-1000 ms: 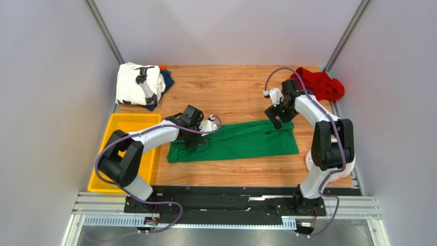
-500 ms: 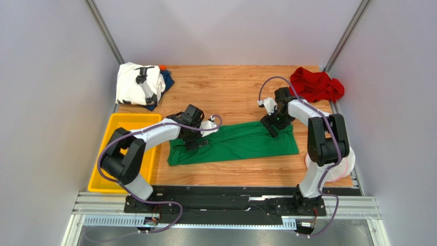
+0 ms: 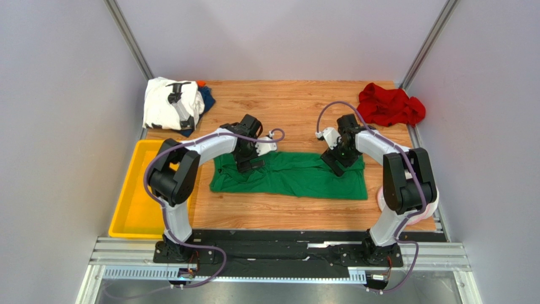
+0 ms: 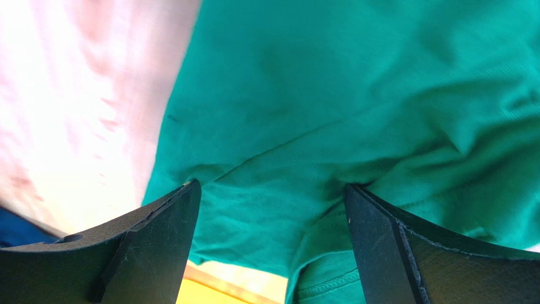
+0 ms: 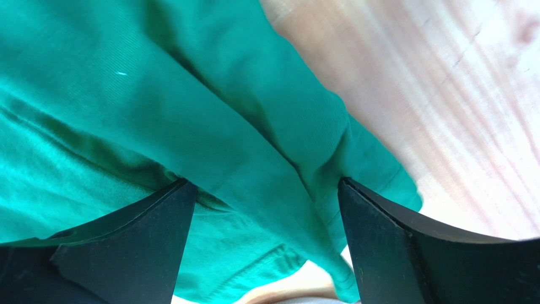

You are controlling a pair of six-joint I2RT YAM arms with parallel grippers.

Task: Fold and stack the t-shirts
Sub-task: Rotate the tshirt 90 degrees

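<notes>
The bright green t-shirt lies folded into a long band across the middle of the table. My left gripper is low over its far left part, jaws wide open, with green cloth bunched between the fingers. My right gripper is low over its far right edge, also wide open over a cloth fold. The white printed t-shirt lies on the dark blue one at the far left corner. The red t-shirt lies crumpled at the far right corner.
A yellow tray sits at the left table edge, close to the shirt's left end; its rim shows in the left wrist view. The round mesh basket sits at the right edge, mostly behind my right arm. Grey walls enclose the table.
My left gripper moved away from me and right along the shirt's left part. My right gripper came down onto the far right edge. The shirt's left end shifted, so the band lies straighter.
</notes>
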